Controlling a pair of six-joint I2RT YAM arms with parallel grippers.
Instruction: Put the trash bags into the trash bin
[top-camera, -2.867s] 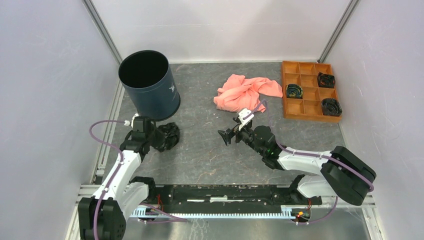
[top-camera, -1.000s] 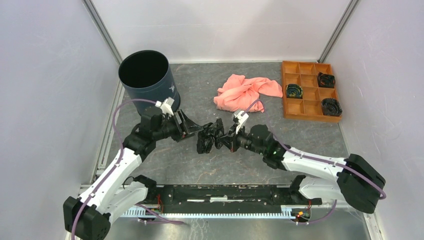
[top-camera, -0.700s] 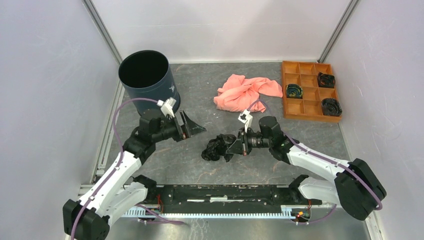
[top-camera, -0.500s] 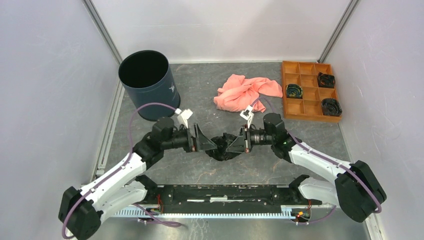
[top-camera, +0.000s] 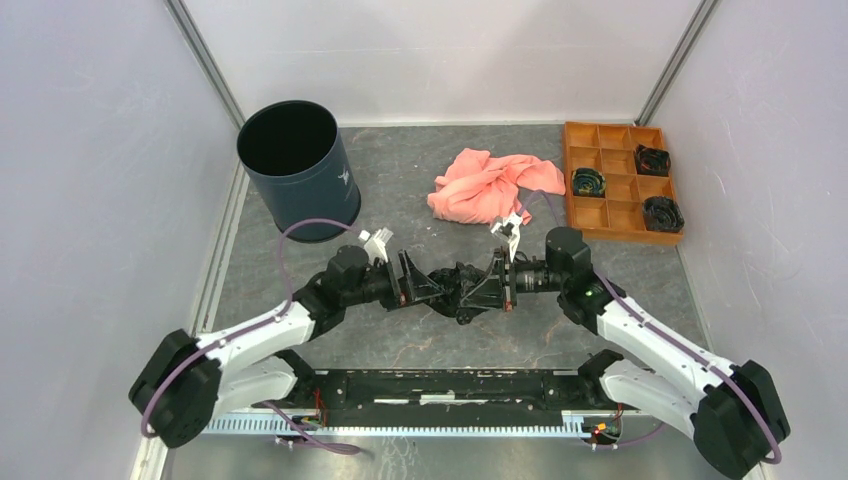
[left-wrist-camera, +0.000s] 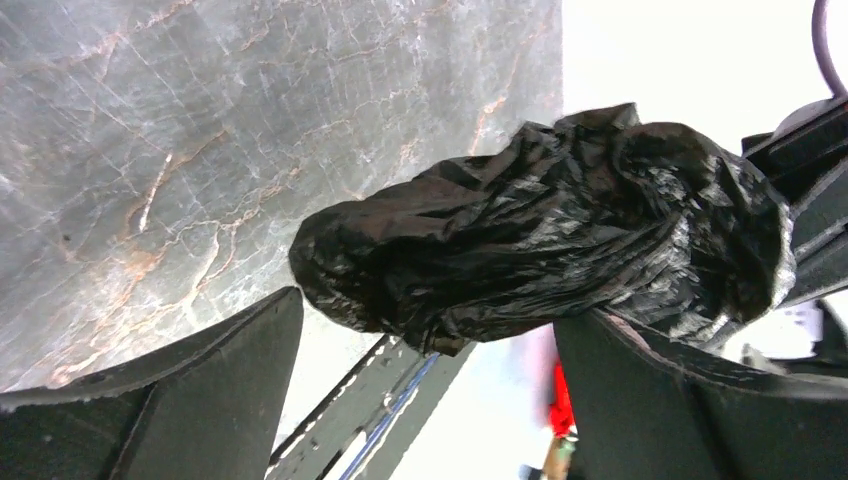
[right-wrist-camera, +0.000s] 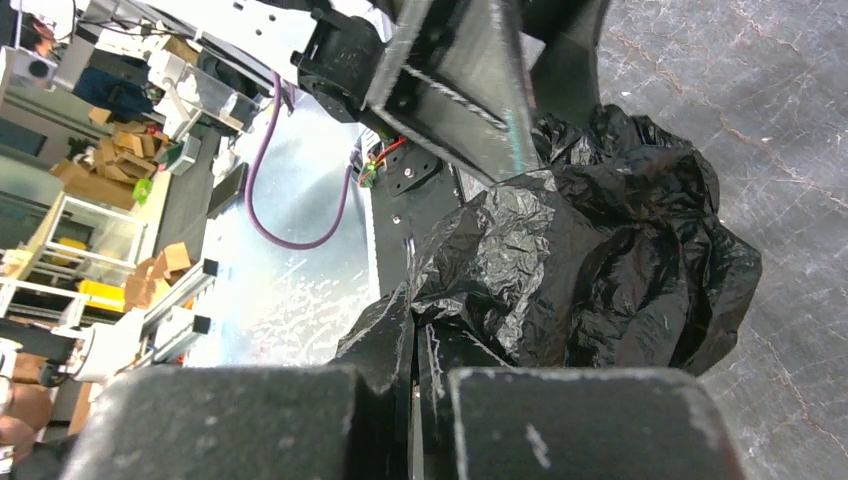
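White-linked, black-jointed arms (top-camera: 252, 336) with purple cables (top-camera: 288, 243); left gripper (top-camera: 432, 288) and right gripper (top-camera: 484, 292) black.

I see the bag (top-camera: 462, 287) as one crumpled wad of glossy, wrinkled black plastic. One end is pinched between the closed fingers of my right gripper (top-camera: 488, 285). The free end pokes out toward my left gripper (top-camera: 425, 287) and sits between its spread fingers. The bin (top-camera: 300, 185) stands upright, navy outside and black inside, with a small white mark on its side. It is well apart from both grippers, beyond the left one.
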